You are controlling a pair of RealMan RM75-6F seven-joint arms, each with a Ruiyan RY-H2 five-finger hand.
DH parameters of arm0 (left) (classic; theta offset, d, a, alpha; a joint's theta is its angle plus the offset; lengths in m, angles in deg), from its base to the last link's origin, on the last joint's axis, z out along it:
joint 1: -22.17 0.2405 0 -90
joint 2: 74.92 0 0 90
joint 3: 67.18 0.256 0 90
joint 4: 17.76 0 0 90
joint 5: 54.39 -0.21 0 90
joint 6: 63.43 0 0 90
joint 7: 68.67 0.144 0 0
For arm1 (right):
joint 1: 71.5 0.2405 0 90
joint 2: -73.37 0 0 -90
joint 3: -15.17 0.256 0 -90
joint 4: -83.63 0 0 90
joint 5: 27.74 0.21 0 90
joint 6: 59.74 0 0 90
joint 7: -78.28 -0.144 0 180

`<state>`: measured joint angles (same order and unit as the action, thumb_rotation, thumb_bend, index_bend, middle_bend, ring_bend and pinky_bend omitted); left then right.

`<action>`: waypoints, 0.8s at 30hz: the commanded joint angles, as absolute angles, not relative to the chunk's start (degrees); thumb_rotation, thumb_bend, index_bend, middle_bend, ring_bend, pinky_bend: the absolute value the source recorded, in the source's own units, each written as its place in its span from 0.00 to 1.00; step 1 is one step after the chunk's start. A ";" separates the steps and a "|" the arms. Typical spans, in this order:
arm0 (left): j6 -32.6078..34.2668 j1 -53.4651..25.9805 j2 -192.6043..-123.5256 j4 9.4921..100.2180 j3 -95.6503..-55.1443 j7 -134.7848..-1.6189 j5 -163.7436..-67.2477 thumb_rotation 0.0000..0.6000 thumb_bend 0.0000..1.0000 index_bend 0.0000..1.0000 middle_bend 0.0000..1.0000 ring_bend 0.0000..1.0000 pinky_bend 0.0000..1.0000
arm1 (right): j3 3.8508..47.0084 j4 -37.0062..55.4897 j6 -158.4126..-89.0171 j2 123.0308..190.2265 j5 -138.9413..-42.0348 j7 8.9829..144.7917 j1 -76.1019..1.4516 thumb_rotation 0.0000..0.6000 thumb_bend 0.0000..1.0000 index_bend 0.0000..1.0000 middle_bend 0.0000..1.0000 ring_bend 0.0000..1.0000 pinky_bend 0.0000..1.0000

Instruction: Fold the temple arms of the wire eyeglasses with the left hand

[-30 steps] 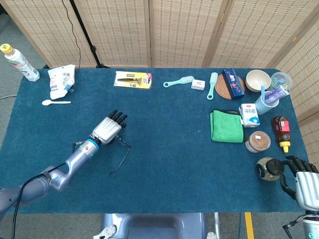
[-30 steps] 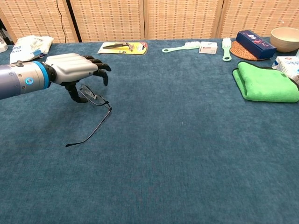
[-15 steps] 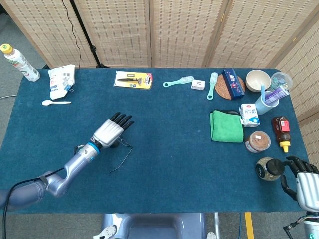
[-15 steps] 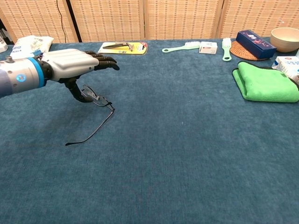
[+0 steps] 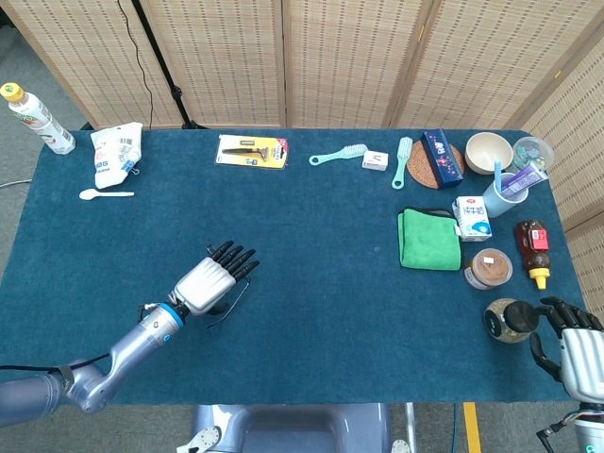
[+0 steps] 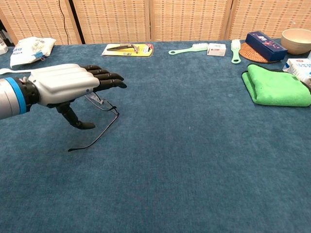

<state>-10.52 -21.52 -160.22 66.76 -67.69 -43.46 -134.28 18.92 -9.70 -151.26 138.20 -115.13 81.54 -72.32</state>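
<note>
The wire eyeglasses (image 6: 101,122) lie on the blue table cloth at the left, one thin temple arm stretched out toward the near edge. In the head view only that temple arm of the eyeglasses (image 5: 229,309) shows beside the hand. My left hand (image 6: 68,86) hovers flat over the frame, fingers straight and apart, thumb hanging down near the cloth, holding nothing. From above, the left hand (image 5: 209,283) covers most of the lenses. My right hand (image 5: 569,342) sits at the table's near right corner with its fingers curled in, empty.
A green cloth (image 5: 428,240), milk carton (image 5: 471,217), jars and a sauce bottle (image 5: 534,249) crowd the right side. Brushes (image 5: 339,154), a yellow package (image 5: 252,151), a white bag (image 5: 116,154), spoon (image 5: 105,194) and bottle (image 5: 34,118) line the far edge.
My left hand has drawn back toward the near edge and lifted off the eyeglasses, its fingers straightening out. The eyeglasses stay in place with one temple arm still extended. The right hand has not moved.
</note>
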 commanded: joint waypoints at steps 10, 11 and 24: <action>-9.25 -19.99 -163.07 66.99 -66.24 -39.14 -134.45 0.70 0.22 0.00 0.00 0.00 0.00 | 18.94 -9.34 -151.37 138.16 -115.01 81.08 -72.56 1.00 0.48 0.38 0.28 0.31 0.34; -9.32 -19.98 -163.14 66.87 -66.20 -38.86 -134.39 0.69 0.22 0.00 0.00 0.00 0.00 | 18.94 -9.33 -151.36 138.17 -114.97 81.06 -72.57 1.00 0.48 0.38 0.28 0.31 0.34; -7.59 -18.27 -165.84 62.72 -65.50 -33.41 -133.96 0.60 0.21 0.00 0.00 0.00 0.00 | 18.92 -8.96 -151.23 138.35 -114.65 80.86 -72.81 1.00 0.48 0.38 0.28 0.31 0.34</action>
